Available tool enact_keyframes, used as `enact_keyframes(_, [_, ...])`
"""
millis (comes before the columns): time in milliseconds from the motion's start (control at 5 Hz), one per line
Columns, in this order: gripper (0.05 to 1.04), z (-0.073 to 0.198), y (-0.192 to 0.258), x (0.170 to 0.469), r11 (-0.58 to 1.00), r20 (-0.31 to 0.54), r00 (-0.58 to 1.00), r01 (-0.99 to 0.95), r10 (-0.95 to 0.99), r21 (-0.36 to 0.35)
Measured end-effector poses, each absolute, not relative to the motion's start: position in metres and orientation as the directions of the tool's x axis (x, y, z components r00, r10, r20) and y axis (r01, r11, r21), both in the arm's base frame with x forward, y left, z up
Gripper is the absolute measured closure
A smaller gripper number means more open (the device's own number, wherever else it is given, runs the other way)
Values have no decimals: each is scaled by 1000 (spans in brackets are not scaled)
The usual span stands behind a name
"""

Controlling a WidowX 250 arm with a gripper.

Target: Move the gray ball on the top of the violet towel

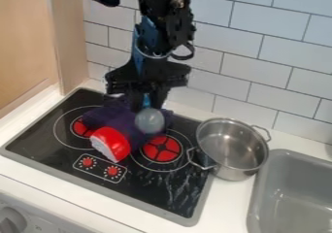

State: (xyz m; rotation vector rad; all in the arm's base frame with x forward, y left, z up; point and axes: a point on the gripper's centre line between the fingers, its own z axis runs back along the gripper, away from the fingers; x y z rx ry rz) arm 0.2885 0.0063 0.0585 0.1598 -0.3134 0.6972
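Note:
Over the back middle of the stove, the black gripper (148,103) hangs straight down, directly above the gray ball (150,121). The ball is round and pale, and it overlaps the violet towel (107,115) in the view; whether it touches the cloth I cannot tell. Dark and bunched up, the towel spreads across the rear of the cooktop, partly hidden behind the gripper and the ball.
A red and white object (113,143) lies against the towel's front edge. To the right stands a steel pot (233,149) with two handles, its left handle over the stove's edge. Beyond it is a gray sink (291,198). A tiled wall (266,57) rises behind.

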Motion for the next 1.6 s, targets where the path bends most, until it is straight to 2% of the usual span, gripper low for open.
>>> enact_keyframes(400, [800, 34, 28, 331, 757, 303, 730, -652, 612, 41])
enact_keyframes(600, [800, 21, 31, 334, 768, 281, 746, -639, 603, 47])
enact_keyframes(800, [800, 20, 29, 336, 765, 280, 741, -643, 611, 32])
enact_keyframes(1000, [728, 20, 25, 336, 765, 275, 739, -644, 615, 20])
enact_keyframes(1200, [424, 16, 22, 329, 764, 231, 745, -646, 626, 13])
enact_keyframes(1400, [137, 16, 24, 328, 761, 235, 744, -648, 626, 25])
enact_keyframes(1600, [73, 18, 23, 322, 756, 232, 740, -654, 632, 24])
